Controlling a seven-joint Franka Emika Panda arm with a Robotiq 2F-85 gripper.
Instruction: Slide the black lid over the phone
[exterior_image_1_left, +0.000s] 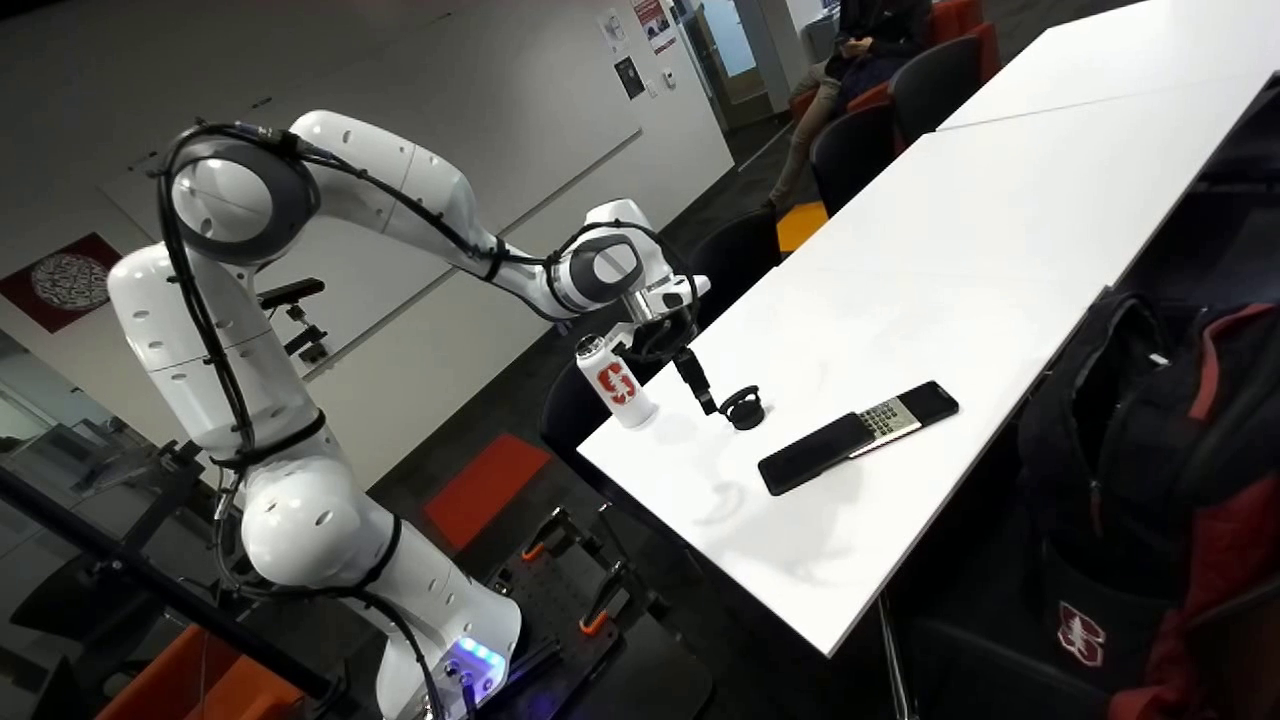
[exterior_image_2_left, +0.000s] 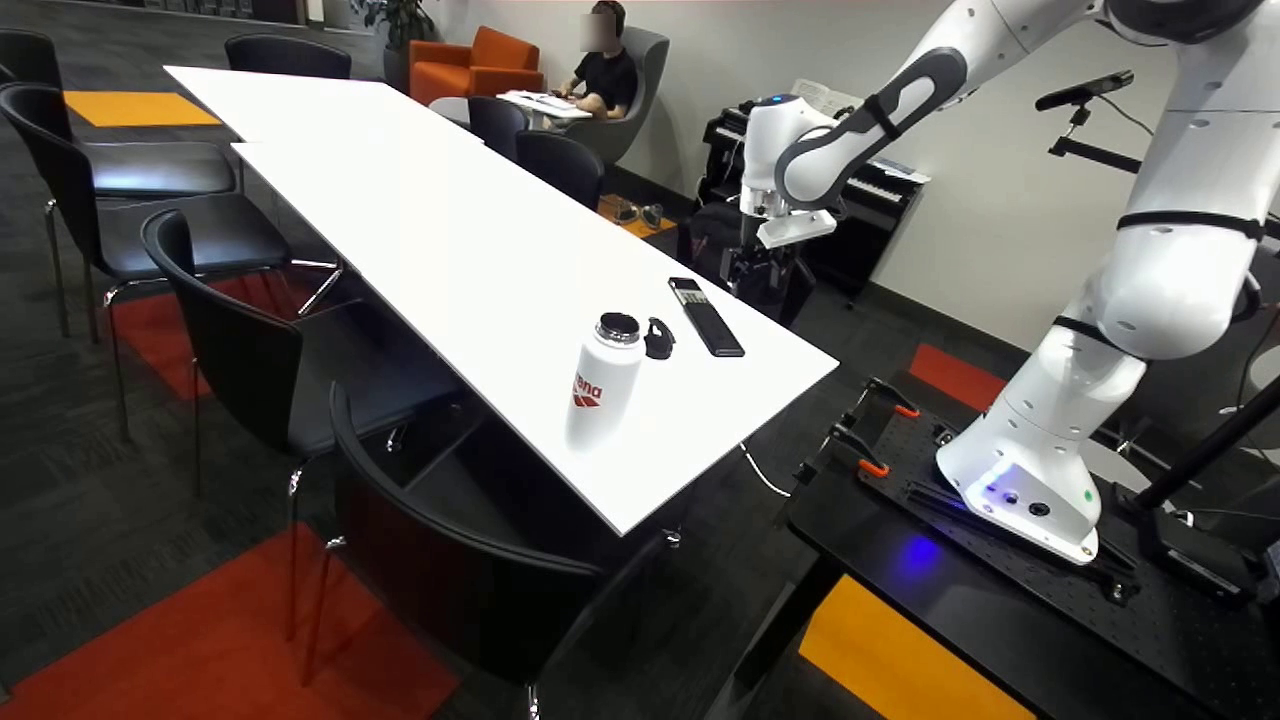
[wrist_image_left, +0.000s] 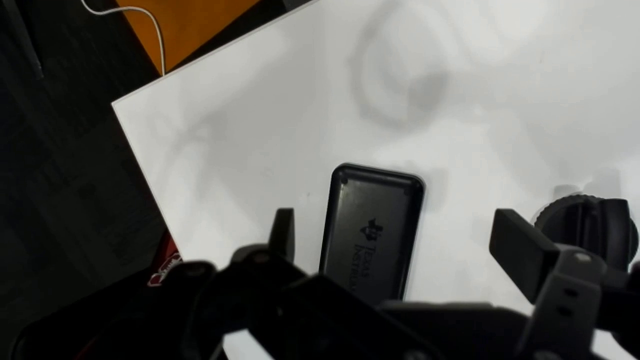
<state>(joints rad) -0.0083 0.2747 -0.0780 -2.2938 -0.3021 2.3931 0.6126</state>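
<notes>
The phone looks like a calculator lying flat on the white table, with its keypad (exterior_image_1_left: 887, 420) and dark screen (exterior_image_1_left: 929, 401) showing. A flat black lid (exterior_image_1_left: 815, 455) covers its other end; it also shows in an exterior view (exterior_image_2_left: 708, 318). In the wrist view the lid (wrist_image_left: 372, 230) bears Texas Instruments lettering; the keypad end is hidden behind the gripper. My gripper (wrist_image_left: 392, 222) is open and empty, its fingers apart on either side of the lid in the picture. In an exterior view the gripper (exterior_image_2_left: 755, 268) is raised beyond the phone.
A round black cap (exterior_image_1_left: 745, 412) with a loop handle lies beside the phone; the right finger partly covers this cap (wrist_image_left: 582, 220). A white bottle (exterior_image_2_left: 605, 385) stands upright without a cap near the table corner (exterior_image_2_left: 622, 525). A dark backpack (exterior_image_1_left: 1120, 480) is beyond the table edge.
</notes>
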